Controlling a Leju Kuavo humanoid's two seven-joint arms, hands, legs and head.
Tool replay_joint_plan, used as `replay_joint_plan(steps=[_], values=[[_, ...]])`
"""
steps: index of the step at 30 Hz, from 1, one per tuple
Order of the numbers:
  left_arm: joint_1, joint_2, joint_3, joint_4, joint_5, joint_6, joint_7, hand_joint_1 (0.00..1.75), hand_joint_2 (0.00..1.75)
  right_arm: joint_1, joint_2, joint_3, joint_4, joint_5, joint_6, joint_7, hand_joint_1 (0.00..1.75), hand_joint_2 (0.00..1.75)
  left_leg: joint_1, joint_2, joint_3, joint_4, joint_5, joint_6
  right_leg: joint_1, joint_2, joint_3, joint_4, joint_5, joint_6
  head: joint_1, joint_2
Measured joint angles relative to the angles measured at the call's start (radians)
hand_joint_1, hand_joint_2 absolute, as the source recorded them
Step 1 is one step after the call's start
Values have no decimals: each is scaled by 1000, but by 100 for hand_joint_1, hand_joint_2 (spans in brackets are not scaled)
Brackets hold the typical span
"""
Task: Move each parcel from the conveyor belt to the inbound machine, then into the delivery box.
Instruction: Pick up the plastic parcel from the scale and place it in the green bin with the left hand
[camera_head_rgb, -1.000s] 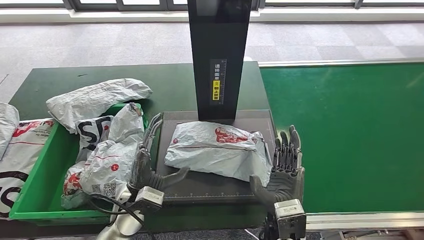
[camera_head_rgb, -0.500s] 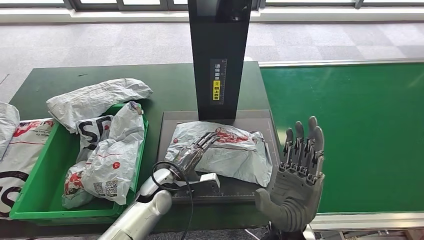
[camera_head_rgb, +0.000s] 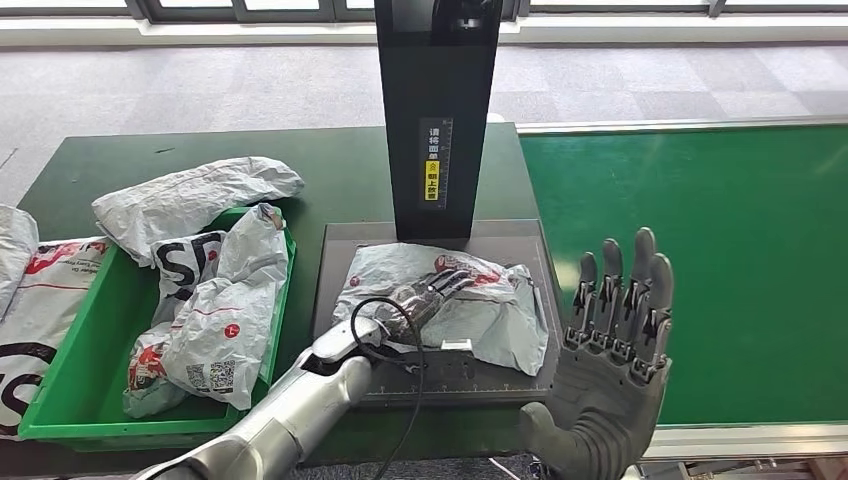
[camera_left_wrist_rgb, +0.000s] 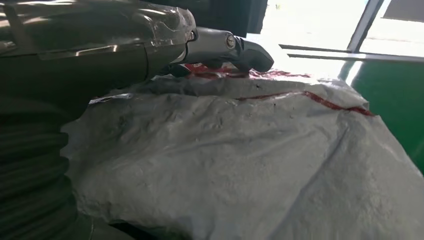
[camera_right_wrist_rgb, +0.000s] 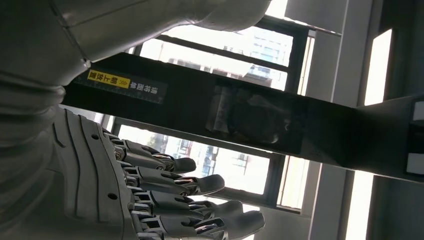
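Note:
A white parcel (camera_head_rgb: 490, 318) with red print lies crumpled on the inbound machine's grey platform (camera_head_rgb: 440, 385), under its black column (camera_head_rgb: 437, 110). My left hand (camera_head_rgb: 425, 297) rests flat on top of the parcel, fingers stretched across the red print toward the column. The left wrist view shows those fingers (camera_left_wrist_rgb: 220, 47) lying over the parcel (camera_left_wrist_rgb: 240, 160). My right hand (camera_head_rgb: 610, 340) is raised off the platform's right front corner, fingers spread and upright, holding nothing. In the right wrist view the right hand (camera_right_wrist_rgb: 165, 200) is extended below the column (camera_right_wrist_rgb: 225, 115).
A green delivery box (camera_head_rgb: 90, 360) to the left of the platform holds several parcels (camera_head_rgb: 215, 320); another white parcel (camera_head_rgb: 190, 195) lies over its far edge. More parcels (camera_head_rgb: 40, 290) lie at the far left. The green conveyor belt (camera_head_rgb: 700, 260) runs on the right.
My left arm swung in from the platform's left edge and laid its hand on the parcel. My right hand lifted away from the parcel's right side and rose with fingers spread.

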Motion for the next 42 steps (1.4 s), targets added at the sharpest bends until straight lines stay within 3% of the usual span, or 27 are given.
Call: replay_joint_plan(steps=[1, 6, 14, 18, 21, 24, 26, 33, 36, 39, 42], values=[[-15, -4, -9, 15, -12, -14, 7, 175, 175, -2, 0, 0, 4, -7, -10, -1, 0, 175, 0, 0, 0, 0, 0, 0, 0, 0, 0, 0, 0, 0, 0, 0], [-71, -17, -52, 73, -57, -11, 31, 175, 175, -4, 1, 6, 27, -19, -80, -2, 0, 175, 0, 0, 0, 0, 0, 0, 0, 0, 0, 0, 0, 0, 0, 0], [-89, -17, -61, 103, -59, 18, 35, 175, 175, 1, 2, 5, 32, -19, -89, 1, 0, 175, 0, 0, 0, 0, 0, 0, 0, 0, 0, 0, 0, 0, 0, 0], [-87, -10, -61, 105, -40, 97, 33, 175, 175, 17, 9, 3, 30, -6, -97, 1, 0, 175, 0, 0, 0, 0, 0, 0, 0, 0, 0, 0, 0, 0, 0, 0], [-72, -1, -58, 79, 9, 212, 16, 175, 175, 28, 14, 1, 23, 8, -106, 7, 0, 175, 0, 0, 0, 0, 0, 0, 0, 0, 0, 0, 0, 0, 0, 0], [-28, 17, -30, -16, 105, 388, -29, 175, 175, 36, 19, -2, 13, 16, -127, 20, 0, 175, 0, 0, -1, 0, 0, 0, 0, 0, 0, 1, 0, 0, 0, 0], [0, 29, -2, -91, 160, 444, -56, 175, 175, 38, 20, -4, 11, 11, -137, 25, 0, 175, 0, 0, -1, 0, 0, 0, 0, 0, 0, 0, 0, 0, 0, 0], [78, 62, 52, -267, 195, 457, -73, 175, 175, 43, 25, -11, 10, 0, -142, 24, 0, 175, 0, 0, -1, 0, 0, 0, 0, 0, 0, 0, 0, 0, 0, 0], [114, 73, 73, -336, 294, 489, -143, 175, 175, 45, 26, -15, 10, -25, -144, 14, 0, 175, 0, 0, -4, 0, 0, 0, 0, 0, 0, 0, 0, 0, 0, 0], [185, 98, 99, -504, 504, 547, -234, 175, 175, 49, 28, -22, 11, -69, -151, 0, 0, 175, 0, 1, -5, 0, 0, 0, 0, 1, -1, 0, 0, 0, 0, 0], [260, 134, 125, -726, 627, 564, -247, 175, 175, 51, 30, -30, 14, -119, -177, -1, 0, 175, 1, 1, -3, 0, 0, 0, 0, 2, -3, 1, 0, 0, 0, 0]])
